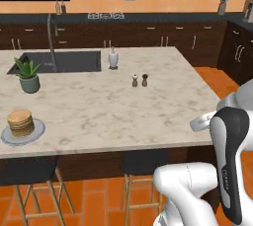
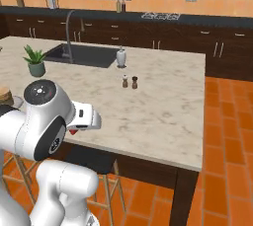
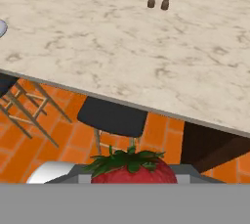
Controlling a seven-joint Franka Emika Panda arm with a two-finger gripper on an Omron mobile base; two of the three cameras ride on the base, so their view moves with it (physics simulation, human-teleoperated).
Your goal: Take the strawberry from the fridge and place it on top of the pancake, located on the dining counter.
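- The fingers (image 3: 133, 181) are holding the strawberry (image 3: 133, 169), which is sitting between them at the bottom of the hand view, its green leaves pointing toward the counter (image 3: 146, 56).
- In the right base view the hand is hanging beside the near edge of the counter (image 2: 163, 116), and a small red bit of the strawberry (image 2: 72, 131) is showing under it.
- The pancake (image 1: 21, 123) is lying on a grey plate (image 1: 37, 132) at the near left corner of the counter (image 1: 123, 111), well apart from the hand.
- A potted plant (image 1: 28, 75) is standing behind the plate, just beside the dark sink (image 1: 74, 61).
- Two small shakers (image 1: 140, 80) are standing together near the middle of the counter, and a white bottle (image 1: 113, 58) is standing at the sink's right side.
- A dark stool (image 3: 113, 117) is standing on the orange floor below the counter's edge, straight ahead of the strawberry in the hand view.
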